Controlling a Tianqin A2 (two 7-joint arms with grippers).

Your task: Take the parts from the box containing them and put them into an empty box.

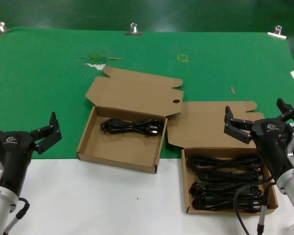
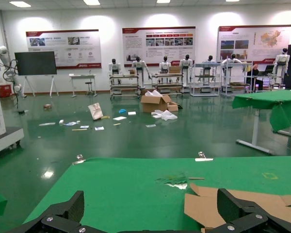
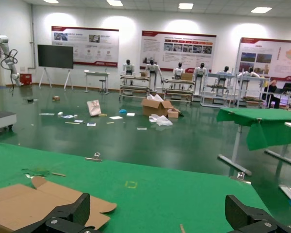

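The wide shallow box, with a round hole in its lid flap, lies left of centre and holds one black coiled cable. The squarer box with a plain lid lies at the right and holds several cable bundles. My left gripper is open and empty, left of the wide box. My right gripper is open and empty, over the squarer box's far right corner. In the left wrist view the gripper faces green cloth, with the wide lid at the right. In the right wrist view the gripper has a lid beside it.
The boxes lie partly on a green cloth clamped by metal clips at the far edge. A torn patch with a white scrap and a yellow square mark lie behind the boxes. The white table front is nearest me.
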